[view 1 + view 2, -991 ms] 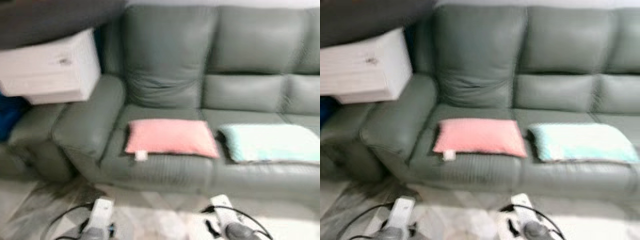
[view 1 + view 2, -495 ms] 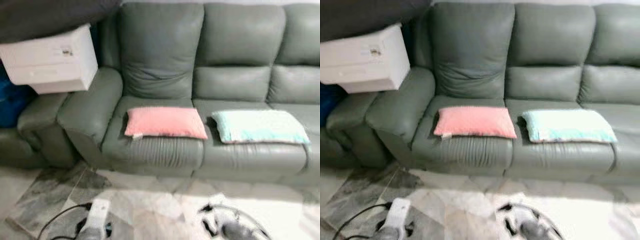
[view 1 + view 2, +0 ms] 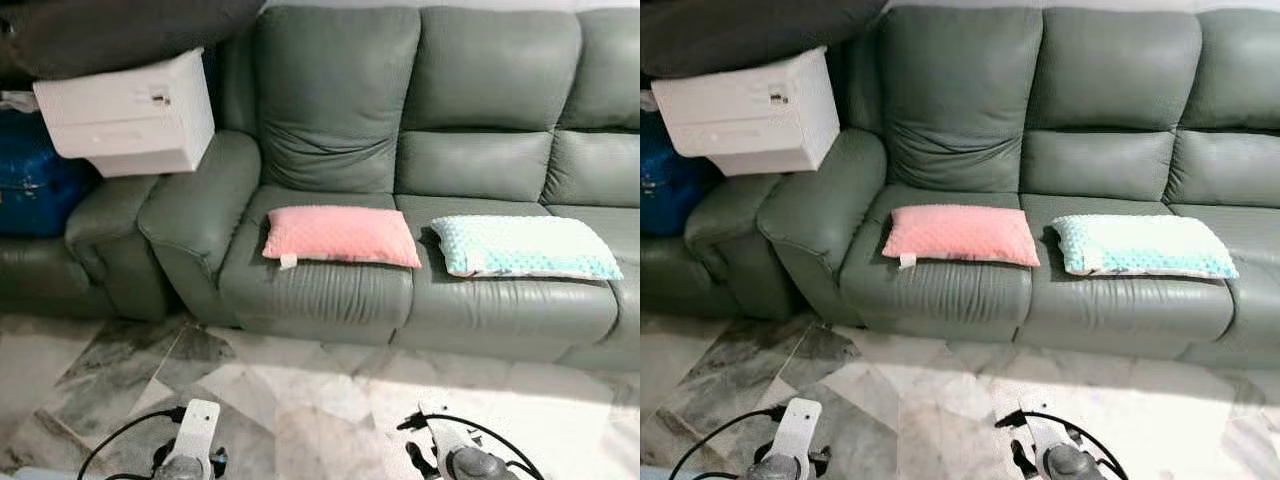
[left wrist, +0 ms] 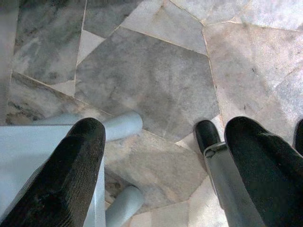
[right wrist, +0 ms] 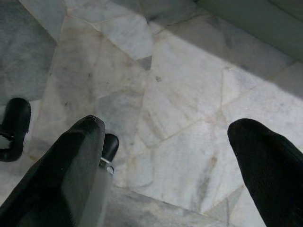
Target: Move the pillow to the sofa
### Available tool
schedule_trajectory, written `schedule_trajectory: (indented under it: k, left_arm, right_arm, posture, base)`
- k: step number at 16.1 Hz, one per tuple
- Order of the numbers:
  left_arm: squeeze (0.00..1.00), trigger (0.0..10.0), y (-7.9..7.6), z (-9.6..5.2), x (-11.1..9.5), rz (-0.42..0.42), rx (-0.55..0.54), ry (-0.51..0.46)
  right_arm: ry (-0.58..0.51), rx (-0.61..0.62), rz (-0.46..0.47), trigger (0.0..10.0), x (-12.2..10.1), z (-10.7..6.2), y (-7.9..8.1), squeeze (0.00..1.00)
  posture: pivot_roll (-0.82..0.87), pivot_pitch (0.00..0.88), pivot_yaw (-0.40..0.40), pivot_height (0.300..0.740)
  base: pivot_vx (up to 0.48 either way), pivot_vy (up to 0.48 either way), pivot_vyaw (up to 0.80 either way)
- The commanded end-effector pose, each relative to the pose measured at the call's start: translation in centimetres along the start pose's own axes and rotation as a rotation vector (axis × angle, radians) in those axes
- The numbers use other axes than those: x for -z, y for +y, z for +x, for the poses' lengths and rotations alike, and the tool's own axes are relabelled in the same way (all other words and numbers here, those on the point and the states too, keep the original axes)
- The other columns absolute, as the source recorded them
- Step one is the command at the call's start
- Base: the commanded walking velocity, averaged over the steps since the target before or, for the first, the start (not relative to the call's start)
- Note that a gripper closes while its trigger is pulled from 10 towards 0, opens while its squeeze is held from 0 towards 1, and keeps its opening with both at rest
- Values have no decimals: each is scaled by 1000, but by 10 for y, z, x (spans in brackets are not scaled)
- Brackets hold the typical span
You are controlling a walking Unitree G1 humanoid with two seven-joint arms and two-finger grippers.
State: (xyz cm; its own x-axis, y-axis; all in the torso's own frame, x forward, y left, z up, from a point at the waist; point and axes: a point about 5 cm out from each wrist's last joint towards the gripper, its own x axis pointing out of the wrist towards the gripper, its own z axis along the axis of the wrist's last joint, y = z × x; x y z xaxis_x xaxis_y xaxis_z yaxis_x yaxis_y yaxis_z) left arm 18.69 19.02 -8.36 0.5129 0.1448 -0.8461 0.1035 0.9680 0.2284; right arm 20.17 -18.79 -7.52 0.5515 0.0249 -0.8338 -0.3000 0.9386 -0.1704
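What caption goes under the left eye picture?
A pink pillow and a mint-green pillow lie side by side on the grey-green leather sofa.

You are looking at a home living room. A grey-green leather sofa with padded back cushions spans the view, a pink pillow and a pale turquoise pillow lying side by side on its seat. On the armrest at the sofa's left end rests a white box with a dark cushion on top, a blue case beside it. In front of the sofa lies a marble-patterned tile floor.
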Motion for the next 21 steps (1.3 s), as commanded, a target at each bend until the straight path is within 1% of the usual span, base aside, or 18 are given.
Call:
schedule_trajectory:
  k: [1, 3, 6, 21]
  left_arm:
    - [0, 10000, 0, 0, -5, 6, 11, -14]
    - [0, 10000, 0, 0, -6, 20, 20, -18]
    - [0, 10000, -1, 0, -6, 8, 29, -16]
    - [0, 10000, -2, 0, -3, 16, 36, -9]
  right_arm:
    - [-13, 14, -4, 10000, -5, 0, -5, 0]
    - [-11, 12, -9, 10000, -4, 0, -5, 0]
    - [-7, 6, -17, 10000, -3, 0, -4, 0]
    - [3, 4, -25, 10000, 0, 0, -4, 0]
  posture:
    - [-88, 0, 10, 740]
    - [-88, 0, 10, 740]
    - [-89, 0, 11, 740]
    - [-94, 0, 15, 740]
  base:
    - [0, 0, 0]
    - [0, 0, 0]
    - [0, -84, 0]
    - [0, -374, 0]
